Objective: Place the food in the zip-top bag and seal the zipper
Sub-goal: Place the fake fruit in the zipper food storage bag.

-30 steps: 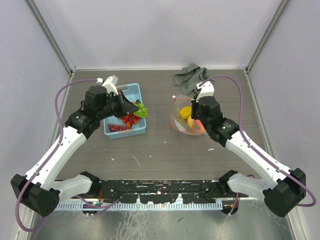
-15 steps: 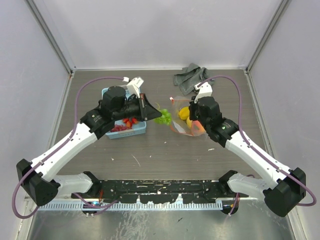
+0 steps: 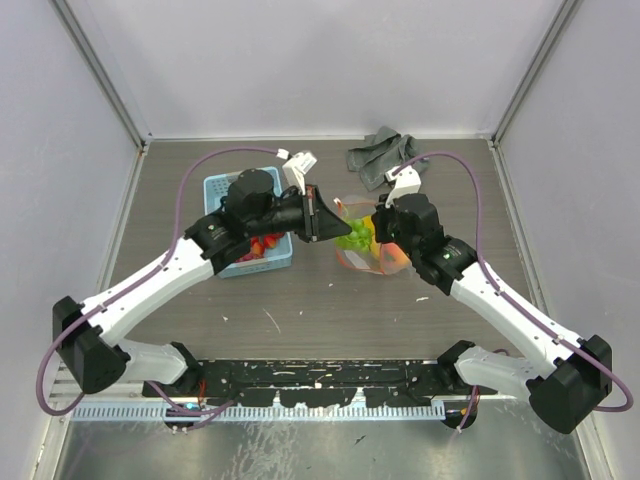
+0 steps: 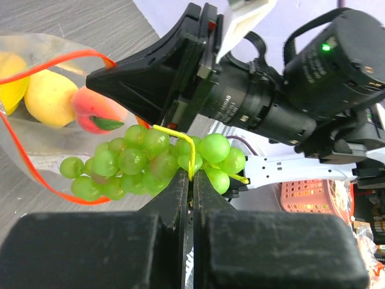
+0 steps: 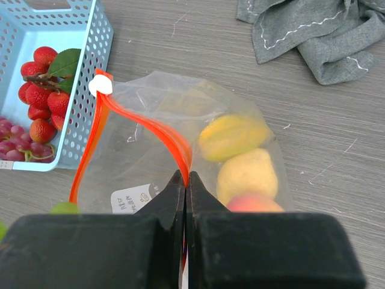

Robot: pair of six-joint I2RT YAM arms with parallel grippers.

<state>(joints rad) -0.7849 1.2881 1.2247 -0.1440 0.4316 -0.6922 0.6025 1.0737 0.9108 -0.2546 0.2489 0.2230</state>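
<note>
Left hand (image 4: 191,180): closed on the yellow stem of the green grapes (image 4: 135,162). The bunch hangs at the mouth of the zip-top bag (image 5: 150,162) and is judged not yet inside.

Right hand (image 5: 185,179): closed on the zipper (image 5: 157,129), pinching one lip so the mouth stands open above the table (image 5: 180,36).

Contents: lemon (image 5: 248,174) and peach (image 5: 252,205) lie in the bag. Strawberries (image 5: 42,90) and purple grapes (image 5: 12,147) lie in the blue basket (image 5: 90,66) just beside it.

Hazards noted:
- The bunch is broad against the opening. A release this far out would likely drop it on the lower lip or the table.
- Trailing grapes may catch the zipper strip and drag the thin film, pulling the lip out of the right hand's narrow pinch.
- The two hands stand very near each other, so any further advance risks contact.
- Fruit resting across the strip would prevent a clean seal
</note>
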